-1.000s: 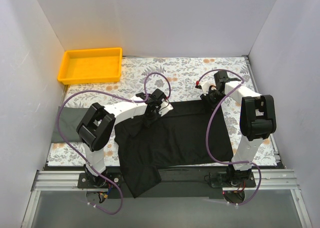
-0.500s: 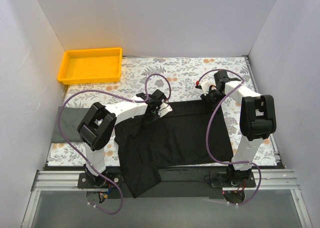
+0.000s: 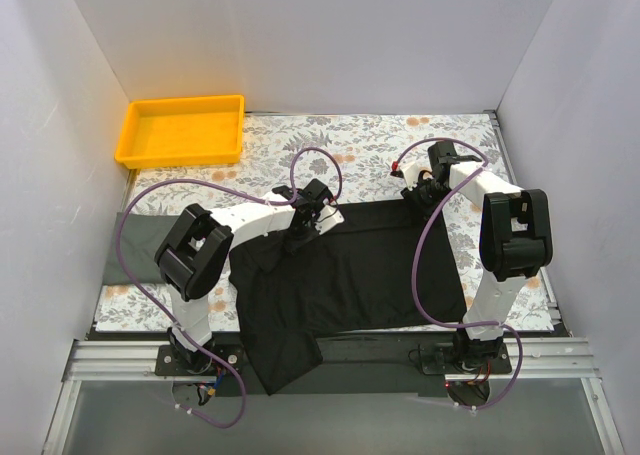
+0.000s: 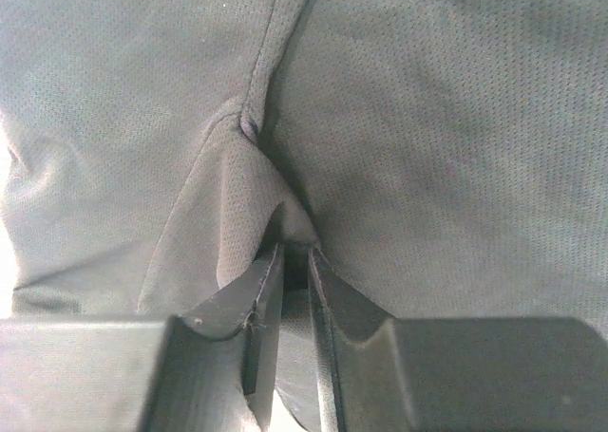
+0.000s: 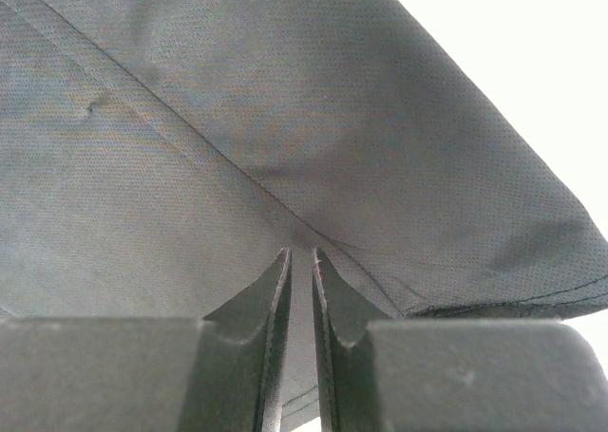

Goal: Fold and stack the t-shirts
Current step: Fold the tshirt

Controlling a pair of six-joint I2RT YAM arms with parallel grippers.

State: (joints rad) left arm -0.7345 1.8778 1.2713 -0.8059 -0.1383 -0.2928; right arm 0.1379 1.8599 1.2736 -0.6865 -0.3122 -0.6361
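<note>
A black t-shirt (image 3: 345,270) lies spread across the middle of the table, one sleeve hanging over the near edge. My left gripper (image 3: 303,227) is at its far left edge, shut on a pinched fold of the cloth (image 4: 285,214) beside a seam. My right gripper (image 3: 418,201) is at the shirt's far right corner, shut on the cloth by the hem (image 5: 313,233). Another dark cloth (image 3: 145,247) lies at the table's left edge, partly under the left arm.
A yellow tray (image 3: 181,130) stands at the far left corner. The table has a floral cover (image 3: 380,140). White walls close in the back and both sides. Purple cables loop over both arms.
</note>
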